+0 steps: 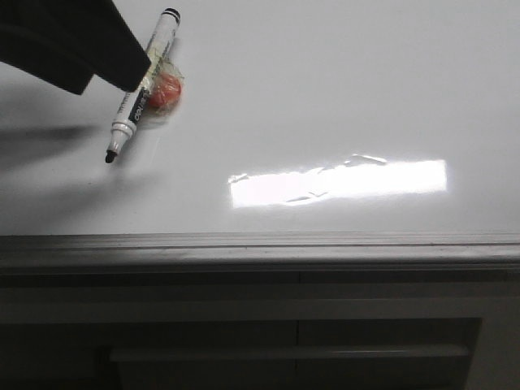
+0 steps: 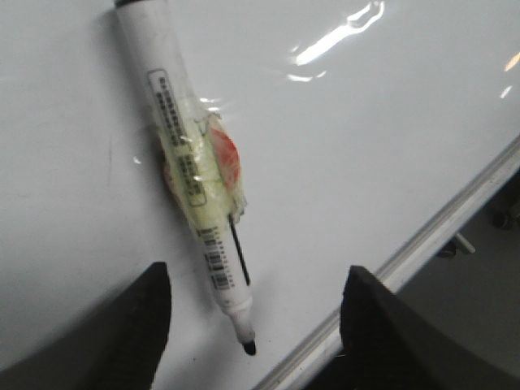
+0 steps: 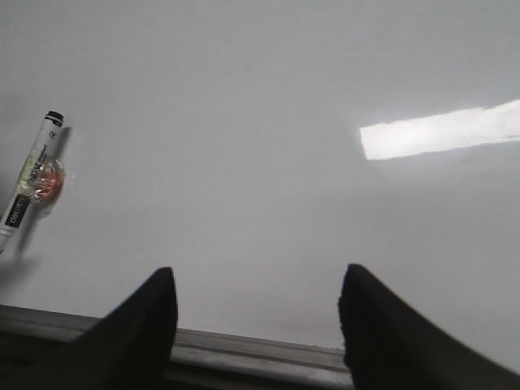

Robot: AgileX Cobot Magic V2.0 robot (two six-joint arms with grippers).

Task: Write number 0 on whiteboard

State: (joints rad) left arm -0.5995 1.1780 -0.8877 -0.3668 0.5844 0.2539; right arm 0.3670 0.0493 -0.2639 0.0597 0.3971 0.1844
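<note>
Glossy whiteboard (image 1: 325, 97) is lying blank; light, stiff marker (image 1: 142, 89) is best gripped mid-barrel, tape wad looking squishy. Both grippers' jaws are being held apart, empty.

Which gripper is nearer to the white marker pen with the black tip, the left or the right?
The left. The left gripper is open right above the white marker pen, fingers on either side of its tip end. The right gripper is open at the whiteboard's near edge, far from the pen.

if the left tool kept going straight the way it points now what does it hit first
Probably the marker pen, lying between its open fingers and ahead of them on the whiteboard; depth is hard to judge.
</note>
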